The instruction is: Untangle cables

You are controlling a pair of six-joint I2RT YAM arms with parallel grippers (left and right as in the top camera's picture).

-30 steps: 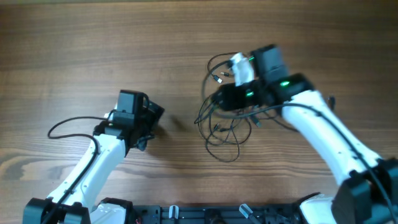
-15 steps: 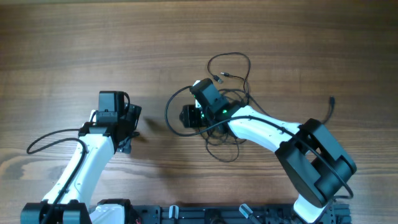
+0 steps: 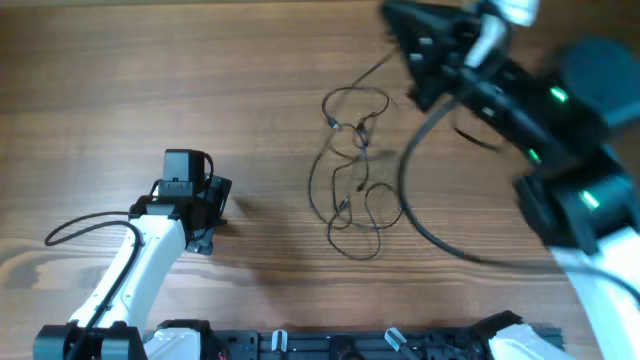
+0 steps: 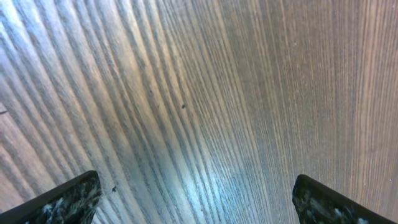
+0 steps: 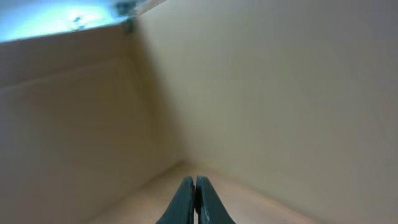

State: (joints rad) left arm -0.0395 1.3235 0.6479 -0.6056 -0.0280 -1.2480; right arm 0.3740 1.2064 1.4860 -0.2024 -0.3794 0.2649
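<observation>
The left gripper (image 4: pixel 196 180) has its fingers (image 4: pixel 68 199) spread wide over bare table (image 3: pixel 150 80), holding and touching nothing, well to the left of the cables (image 3: pixel 350 185). The right gripper (image 5: pixel 196 196) is up off the table facing plain beige walls, its fingers (image 5: pixel 185 198) pressed together with no cord showing between them. The cables lie in a loose tangle mid-table; one strand runs up toward the blurred right arm, and I cannot tell whether it touches.

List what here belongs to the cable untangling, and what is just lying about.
Job:
- thin black cables, tangled mid-table
- left pincer, open
- right pincer, shut

Just there:
- wooden table
- thick black arm wiring
</observation>
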